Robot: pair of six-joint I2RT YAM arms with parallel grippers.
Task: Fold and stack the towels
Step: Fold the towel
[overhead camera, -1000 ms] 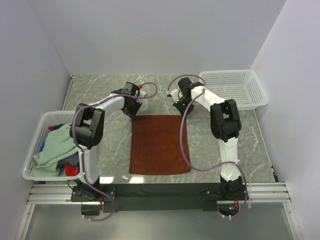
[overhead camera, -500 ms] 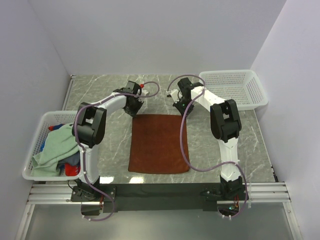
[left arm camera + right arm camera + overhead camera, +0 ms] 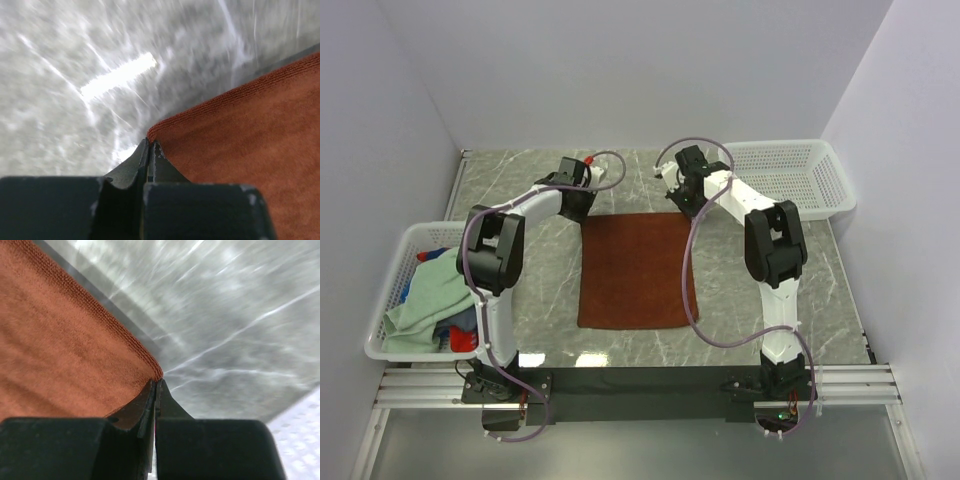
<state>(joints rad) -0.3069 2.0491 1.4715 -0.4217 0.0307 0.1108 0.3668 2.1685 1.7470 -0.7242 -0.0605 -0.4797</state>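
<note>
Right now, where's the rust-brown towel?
Top view: the rust-brown towel is spread mid-table between the arms, far corners pinched by the left gripper and right gripper.

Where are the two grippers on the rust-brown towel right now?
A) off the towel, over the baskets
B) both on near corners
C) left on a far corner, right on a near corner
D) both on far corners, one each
D: the left gripper is shut on the far-left corner of the rust-brown towel, and the right gripper is shut on its far-right corner.

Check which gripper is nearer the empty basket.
Right. Right gripper pinches the rust-brown towel at its far right corner, near the empty white basket; left gripper pinches its far left corner.
</note>
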